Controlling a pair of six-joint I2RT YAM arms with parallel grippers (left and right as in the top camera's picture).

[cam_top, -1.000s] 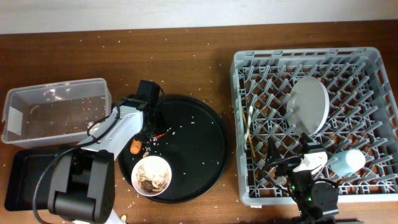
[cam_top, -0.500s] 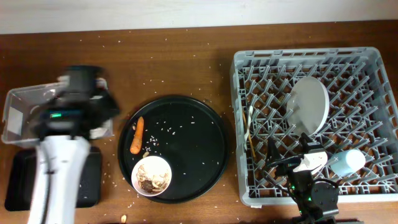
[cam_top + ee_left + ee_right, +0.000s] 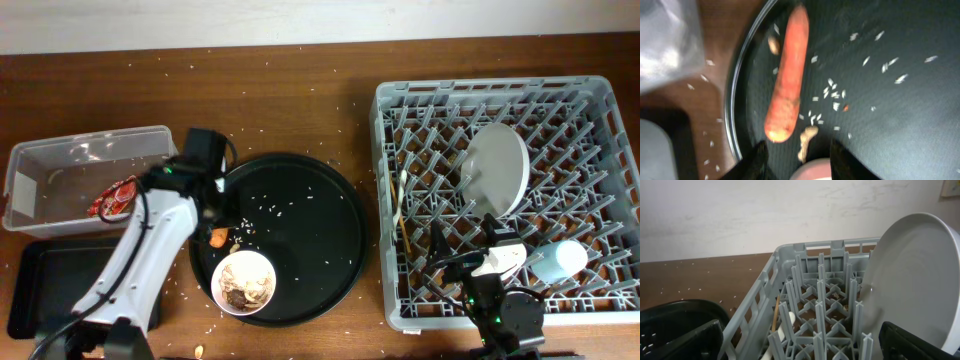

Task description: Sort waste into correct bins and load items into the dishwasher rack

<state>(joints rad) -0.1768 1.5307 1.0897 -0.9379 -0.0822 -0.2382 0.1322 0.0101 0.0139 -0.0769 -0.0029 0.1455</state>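
The orange carrot piece lies lengthwise beside the round black tray's rim, rounded end toward the left gripper. Its jaws gape, apparently empty.

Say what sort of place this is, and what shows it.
Probably a lab bench staged as a dish-clearing station: grey dishwasher rack holding a white plate, clear tub holding a red wrapper, rice-strewn wooden table.

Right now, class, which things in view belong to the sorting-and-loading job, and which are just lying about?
Job: orange carrot piece; white bowl of brown scraps; red foil wrapper; clear plastic tub; shallow black rectangular tray; grey pegged rack; white round plate; large round black tray.
Lying about: brown wooden table.
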